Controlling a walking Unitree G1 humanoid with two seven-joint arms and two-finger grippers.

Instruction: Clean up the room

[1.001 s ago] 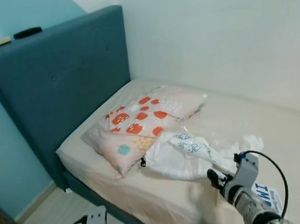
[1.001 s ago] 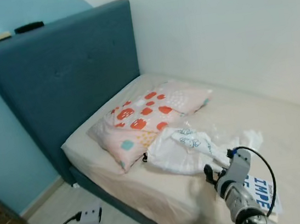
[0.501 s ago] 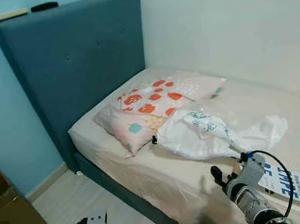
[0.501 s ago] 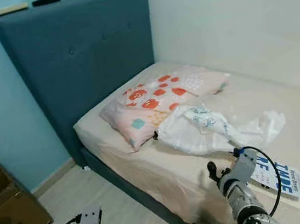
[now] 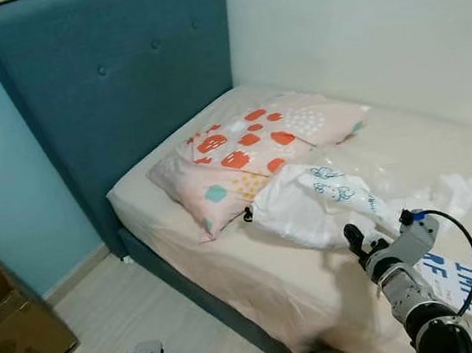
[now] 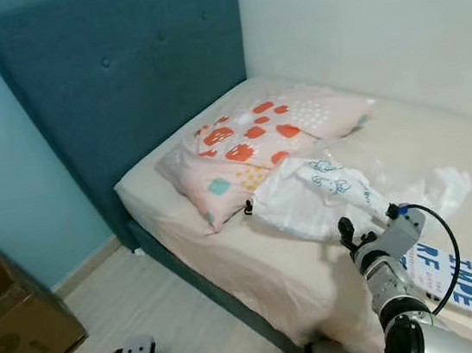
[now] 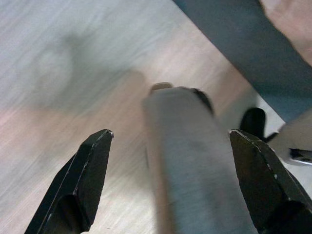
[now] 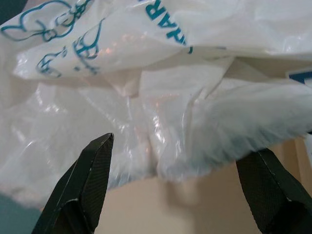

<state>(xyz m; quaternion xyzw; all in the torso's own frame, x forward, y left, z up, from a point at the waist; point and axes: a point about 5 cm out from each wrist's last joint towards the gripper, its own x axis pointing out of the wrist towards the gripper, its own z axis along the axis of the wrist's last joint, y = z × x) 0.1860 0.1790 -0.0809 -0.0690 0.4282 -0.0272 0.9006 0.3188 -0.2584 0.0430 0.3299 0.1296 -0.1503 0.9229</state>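
On the bed point(image 5: 229, 256), a white plastic bag point(image 5: 310, 210) with blue printing lies crumpled just beside a patterned pillow point(image 5: 250, 153), which rests near the blue headboard point(image 5: 111, 88). Transparent plastic film point(image 5: 400, 168) spreads over the mattress behind the bag; its edges are hard to trace against the beige sheet. A booklet with blue lettering point(image 5: 467, 281) lies flat near the mattress edge, partly covered by the right arm, so its full title cannot be read. The right gripper point(image 8: 170, 187) hovers at the near edge of the bag with its two black fingers point(image 8: 80, 187) spread wide apart, holding nothing; the wrist view shows the bag's wrinkled folds between them, but whether either finger touches the plastic cannot be determined. The left gripper point(image 7: 170, 183) hangs low over the pale wooden floor point(image 7: 53, 58), fingers spread wide and empty; a blurred grey cylindrical part point(image 7: 195, 161) of the robot stands between them, and its identity cannot be made out. A cardboard box point(image 5: 13, 332) stands on the floor against the light-blue wall point(image 5: 2, 181), cut off at the frame edge.
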